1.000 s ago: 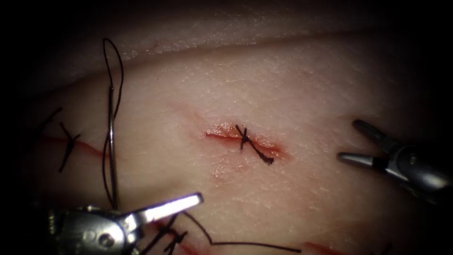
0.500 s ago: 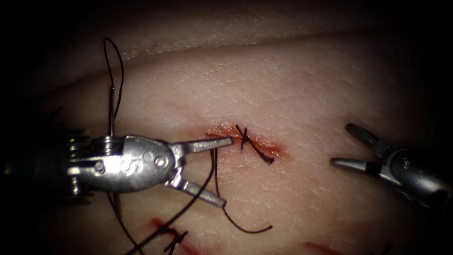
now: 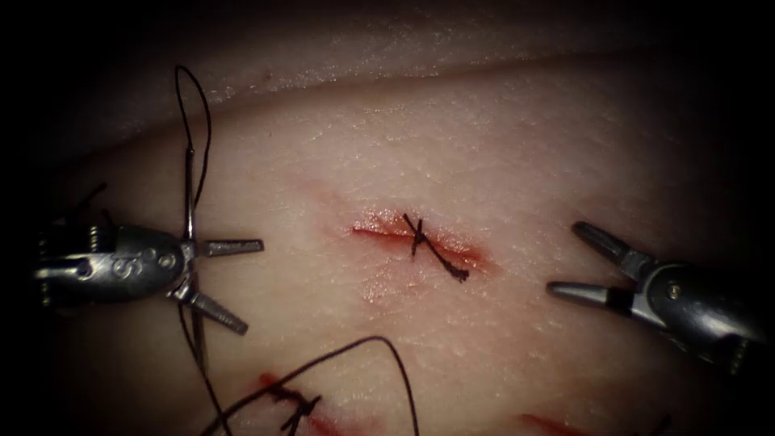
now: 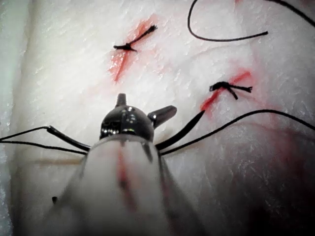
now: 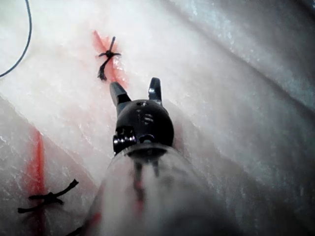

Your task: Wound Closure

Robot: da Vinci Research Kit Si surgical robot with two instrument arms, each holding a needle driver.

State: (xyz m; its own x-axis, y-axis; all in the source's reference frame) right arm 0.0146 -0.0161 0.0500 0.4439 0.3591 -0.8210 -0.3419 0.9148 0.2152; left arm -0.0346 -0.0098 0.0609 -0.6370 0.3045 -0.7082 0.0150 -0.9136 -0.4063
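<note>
The short cut (image 3: 379, 234) in the tissue (image 3: 484, 161) carries one tied stitch (image 3: 420, 238) with cut ends. The curved needle (image 3: 190, 202) lies flat on the tissue, well left of the cut, not driven in. Black thread (image 3: 198, 105) loops from its upper end. My left tool (image 3: 253, 287) sits over the needle's middle with jaws spread, holding nothing. My right tool (image 3: 565, 258) hovers right of the cut, open and empty. The left wrist view shows the left tool (image 4: 145, 105) over the needle (image 4: 182, 132). The right wrist view has the right tool (image 5: 135, 88) near the stitch (image 5: 106, 56).
A loose thread loop (image 3: 371, 347) lies below the cut. A second cut with a knotted stitch (image 3: 291, 401) sits at the lower left, and another red cut (image 3: 549, 421) at the lower right. A fold of tissue (image 3: 363, 69) runs across the back.
The left tool rose from the lower left to the cut's left end, then drew back left over the needle. The loose thread shifted into a new loop. The right tool crept left.
</note>
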